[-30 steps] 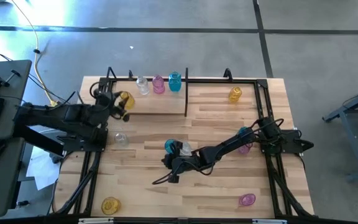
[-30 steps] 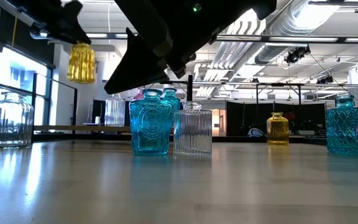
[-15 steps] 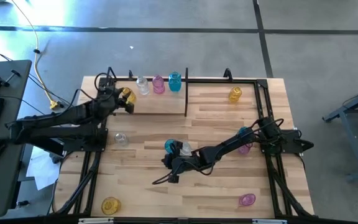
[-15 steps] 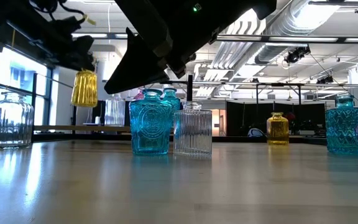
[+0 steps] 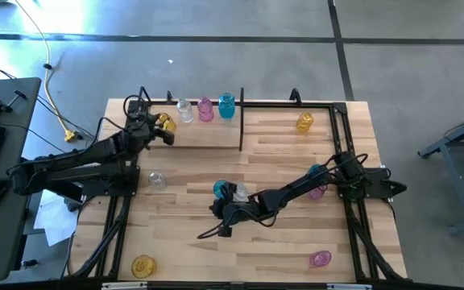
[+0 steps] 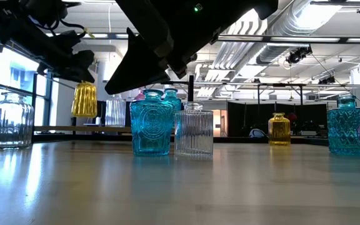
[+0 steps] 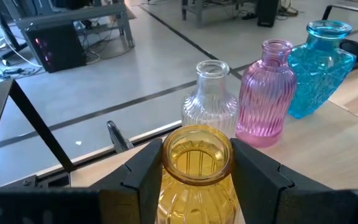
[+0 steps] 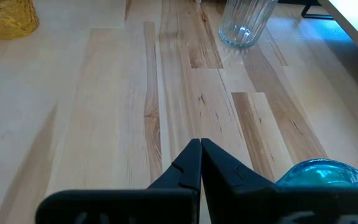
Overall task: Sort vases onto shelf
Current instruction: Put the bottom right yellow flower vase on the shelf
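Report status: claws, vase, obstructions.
Left claw shut on yellow vase, above shelf. Right claw shut, empty, mid-table. Clear vase just ahead.

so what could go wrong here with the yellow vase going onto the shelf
The left end effector holds the yellow vase by its neck above the shelf, close to the clear vase and pink vase. Lowered off line, it could knock the clear one into the row. A neck grip also lets the body swing, so it may land tilted and tip on release.

yellow ribbed vase (image 7: 196,168) | upright, clamped in left tool (image 7: 197,180) | beside clear vase (image 7: 210,99) on shelf (image 5: 240,121)
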Available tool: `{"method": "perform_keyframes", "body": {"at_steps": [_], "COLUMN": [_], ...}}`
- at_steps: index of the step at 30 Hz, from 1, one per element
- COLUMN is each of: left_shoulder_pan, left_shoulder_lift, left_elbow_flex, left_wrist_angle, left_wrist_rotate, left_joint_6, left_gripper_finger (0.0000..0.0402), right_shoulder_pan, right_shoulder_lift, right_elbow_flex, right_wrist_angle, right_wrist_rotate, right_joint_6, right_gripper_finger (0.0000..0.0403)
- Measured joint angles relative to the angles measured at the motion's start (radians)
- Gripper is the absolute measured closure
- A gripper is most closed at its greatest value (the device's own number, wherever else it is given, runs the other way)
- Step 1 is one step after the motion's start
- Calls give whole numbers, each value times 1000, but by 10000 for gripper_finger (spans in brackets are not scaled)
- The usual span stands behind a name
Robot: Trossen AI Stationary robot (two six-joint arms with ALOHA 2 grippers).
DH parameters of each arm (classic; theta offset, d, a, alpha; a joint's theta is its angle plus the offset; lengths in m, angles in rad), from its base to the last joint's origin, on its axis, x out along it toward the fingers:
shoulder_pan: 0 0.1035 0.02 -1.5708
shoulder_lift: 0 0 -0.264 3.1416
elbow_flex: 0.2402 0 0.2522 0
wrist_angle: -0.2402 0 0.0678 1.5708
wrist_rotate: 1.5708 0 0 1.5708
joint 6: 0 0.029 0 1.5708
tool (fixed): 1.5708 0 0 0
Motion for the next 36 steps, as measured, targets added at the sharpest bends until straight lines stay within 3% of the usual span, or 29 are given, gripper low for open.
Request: {"method": "perform_keyframes", "body": {"at_steps": [12,23,29,36], "left_shoulder_pan": [11,11,11,11], "left_shoulder_lift": [1,13,76,159], "left_elbow_flex": [7,32,32,32], "left_wrist_angle": [-9,-6,31,73], "left_wrist_rotate": [56,263,263,162], "left_joint_6": [46,183,195,195], "left_gripper_finger": [249,250,251,251], "right_shoulder_pan": [0,0,0,0], "right_shoulder_lift": [0,0,0,0], "right_elbow_flex": [0,0,0,0], "right_wrist_angle": [0,0,0,0], "right_wrist_rotate": [0,0,0,0], "right_joint_6": [0,0,0,0], "right_gripper_finger": [403,403,403,403]}}
